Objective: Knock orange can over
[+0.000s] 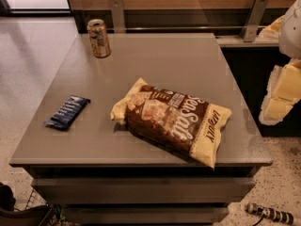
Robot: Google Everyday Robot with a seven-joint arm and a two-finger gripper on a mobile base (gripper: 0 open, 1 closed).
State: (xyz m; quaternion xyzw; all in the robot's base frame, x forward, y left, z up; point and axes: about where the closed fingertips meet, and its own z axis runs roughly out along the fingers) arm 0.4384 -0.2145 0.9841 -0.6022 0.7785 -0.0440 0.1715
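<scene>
The orange can (99, 37) stands upright at the far left corner of the grey table (178, 60). It has a copper-orange body with pale print and a silver top. My gripper (278, 98), pale yellow and white, hangs at the right edge of the view, beyond the table's right side. It is far from the can, with the whole table width between them, and it holds nothing that I can see.
A large brown and cream chip bag (174, 119) lies flat near the table's front middle. A dark blue snack bar (68, 111) lies at the front left. A glass rail with metal brackets (117, 13) runs behind the table. A cable end (270, 213) lies on the floor at bottom right.
</scene>
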